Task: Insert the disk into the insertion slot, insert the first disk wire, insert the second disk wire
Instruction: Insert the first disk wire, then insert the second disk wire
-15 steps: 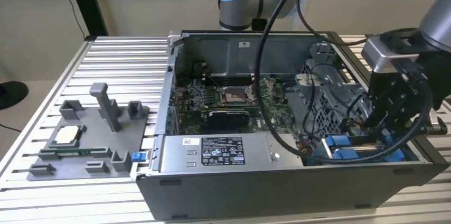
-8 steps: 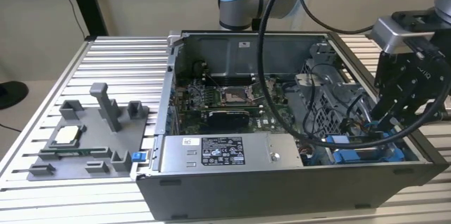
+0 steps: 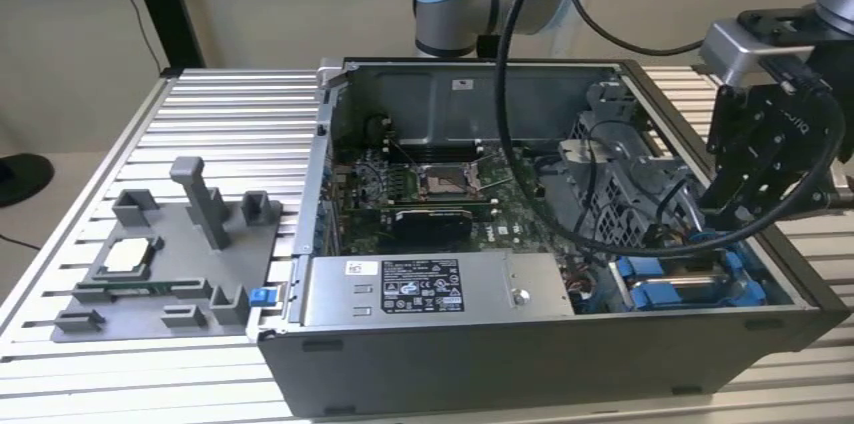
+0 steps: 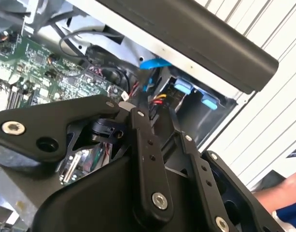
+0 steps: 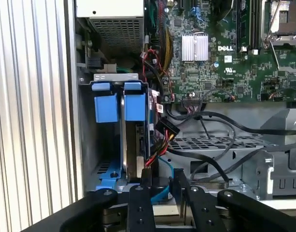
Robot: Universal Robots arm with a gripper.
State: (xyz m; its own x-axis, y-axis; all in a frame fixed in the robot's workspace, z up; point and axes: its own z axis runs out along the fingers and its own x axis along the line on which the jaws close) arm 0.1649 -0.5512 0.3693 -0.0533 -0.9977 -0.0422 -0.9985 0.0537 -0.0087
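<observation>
While open, gripper (image 5: 161, 182) jaws hover above blue wire (image 5: 168, 172).

One open computer case (image 3: 534, 354), one grey power-supply box (image 3: 414, 289), one green motherboard (image 5: 220, 72), one silver heatsink (image 5: 194, 47), two blue clips (image 5: 106, 104) side by side, one grey fixture tray (image 3: 134, 284) at the exterior view's left, one gripper (image 3: 721, 209) at the exterior view's right.

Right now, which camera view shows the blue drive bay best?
The first wrist view: it looks straight into the insertion slot, blue clips and rail unobstructed. In the exterior view a black cable and the gripper partly hide it. In the second wrist view, the gripper covers much of it.
</observation>
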